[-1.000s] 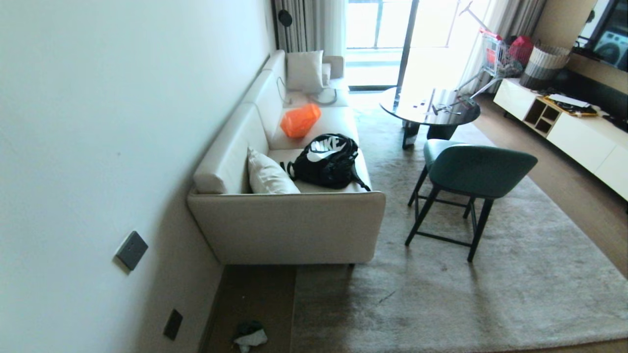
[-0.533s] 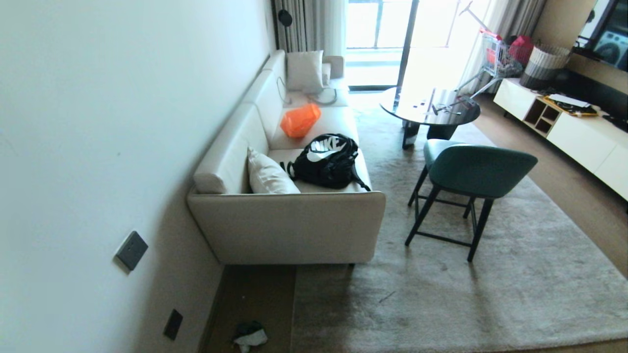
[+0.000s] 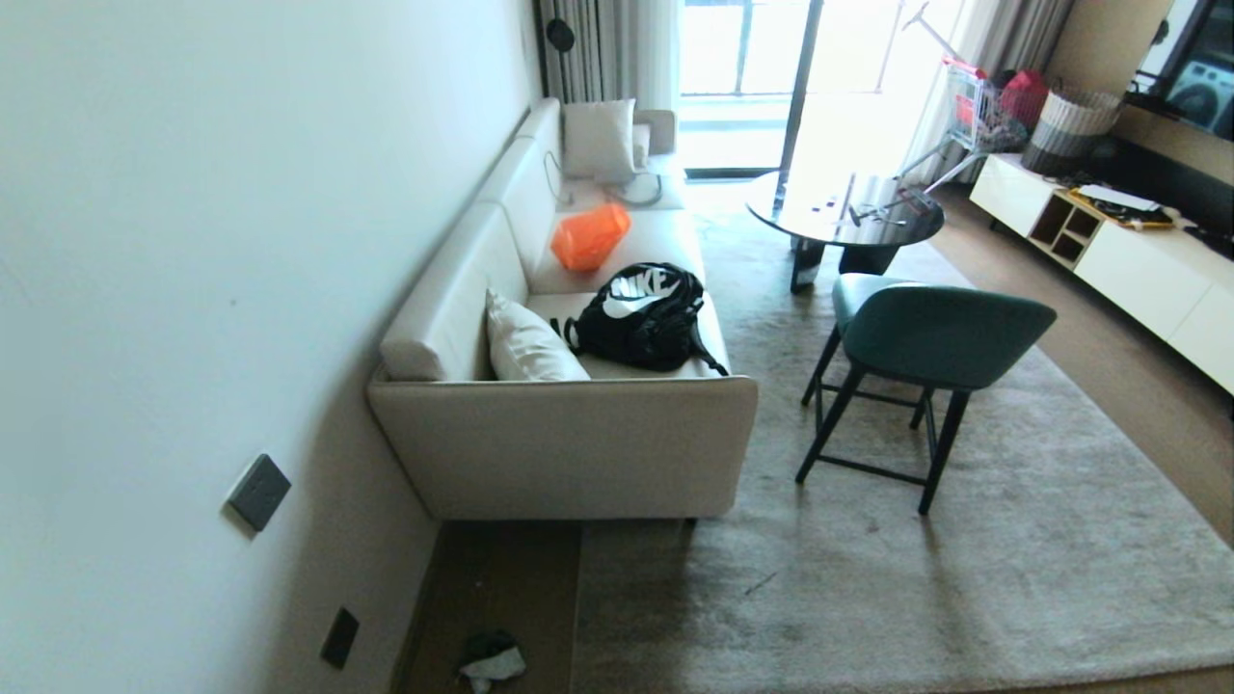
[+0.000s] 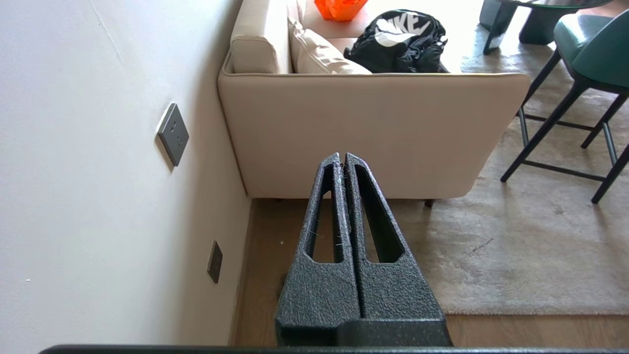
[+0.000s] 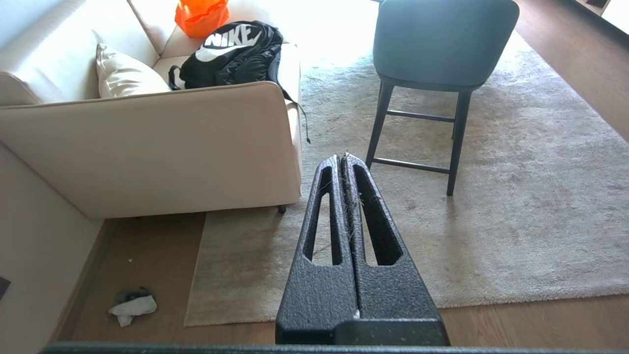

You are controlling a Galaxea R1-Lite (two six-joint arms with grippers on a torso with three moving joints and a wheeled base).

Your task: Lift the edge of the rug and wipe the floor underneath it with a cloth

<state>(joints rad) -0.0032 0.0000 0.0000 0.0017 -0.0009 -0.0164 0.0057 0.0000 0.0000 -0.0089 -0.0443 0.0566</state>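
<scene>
1. Left gripper [image 4: 342,156]: fingers pressed flat together, nothing between them, held in the air pointing toward the sofa [image 4: 368,128] end; not visible in head view.
2. Right gripper [image 5: 342,157]: jaws fully closed, empty apart from a few fibres stuck along the seam; it hangs above the rug, aimed toward the chair [image 5: 437,54].
3. Cloth [image 5: 131,306]: crumpled white and dark rag lying on the bare floor [image 5: 147,255], in the strip between the wall [image 3: 193,289] and the rug, near the baseboard. Also seen at the bottom of the head view [image 3: 492,660]. Neither gripper touches it.
4. Rug edge [image 5: 194,275]: straight border lying flat on the floor, running from under the sofa's corner toward the robot; cloth sits just beside it, apart. In head view the same edge [image 3: 578,607] borders the dark floor strip.
5. Rug is large, grey-beige, spread under the chair and the round table [image 3: 844,217].
6. Sofa stands against the wall, front part on the rug; on the seat are a black backpack [image 3: 644,316], an orange bag [image 3: 590,236] and a white cushion [image 3: 528,342].
7. Wall has a grey switch plate [image 3: 258,492] and a low dark outlet [image 3: 339,637] close to the cloth.
8. White cabinet [image 3: 1138,260] along the far right side.
</scene>
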